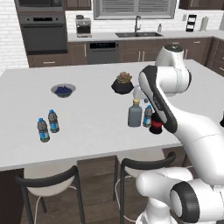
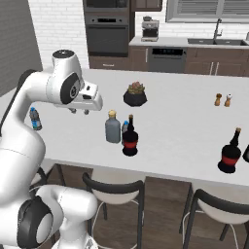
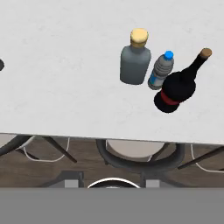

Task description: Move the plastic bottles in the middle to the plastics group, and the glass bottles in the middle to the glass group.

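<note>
Three bottles stand together mid-counter: a squat grey-blue flask with a tan cap [image 3: 135, 63] [image 1: 135, 114] [image 2: 113, 128], a slim blue-capped water bottle [image 3: 161, 71] [image 1: 148, 116], and a dark round bottle with a red label [image 3: 175, 91] [image 2: 130, 139]. Two alike water bottles [image 1: 43, 130] [image 1: 53, 121] make the plastics group at the counter's left. At the right stands a dark narrow-necked bottle [image 2: 229, 154] of the glass group. My gripper [image 2: 80, 111] [image 3: 112, 179] hangs open above the counter's front edge, left of the three bottles, holding nothing.
A bowl of dark berries [image 1: 63, 90] and a potted plant [image 1: 123, 83] sit further back on the counter. Two small shakers [image 2: 223, 100] stand at the far right. Dark-framed stools [image 1: 140, 164] [image 2: 114, 187] are tucked under the front edge.
</note>
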